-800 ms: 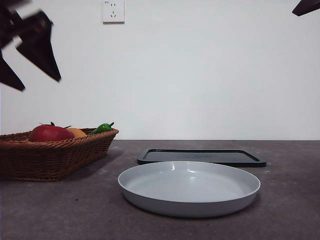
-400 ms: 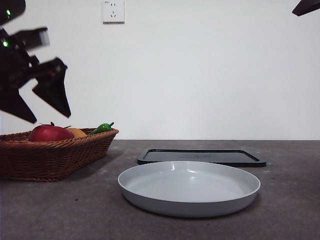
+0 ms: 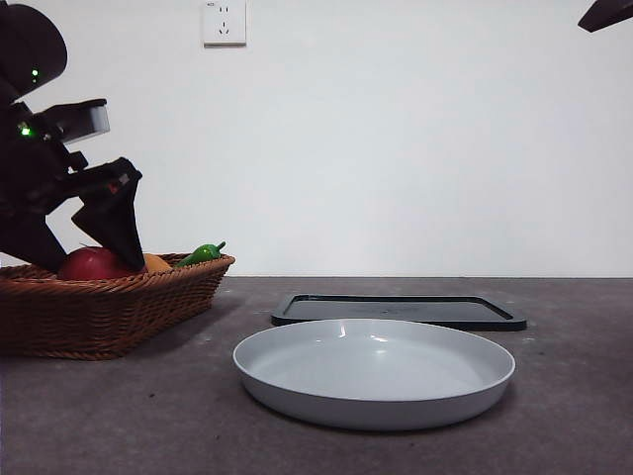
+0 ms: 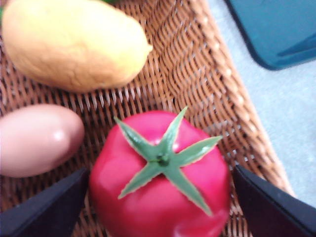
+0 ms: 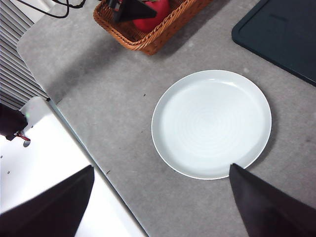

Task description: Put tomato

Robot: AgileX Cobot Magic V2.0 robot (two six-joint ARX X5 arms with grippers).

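Tomato grasp setup, left gripper (image 4: pixel 160 197) over basket (image 3: pixel 119 307).
Jaws wide open, holding nothing, straddling tomato (image 4: pixel 160 173) lying in basket beside pinkish fruit (image 4: pixel 37 138). Lower evenly, close centred on tomato, avoid wicker wall. Right gripper (image 5: pixel 158 197) waits open above plate (image 5: pixel 212 123).

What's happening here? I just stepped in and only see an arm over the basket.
The left claw is down in the wicker basket, open, with one jaw on each side of the red tomato; it has not closed on it. A yellow fruit and a pale pinkish fruit lie beside the tomato in the basket. The grey plate sits on the table in front of a dark tray. The right claw waits high above the plate, open.
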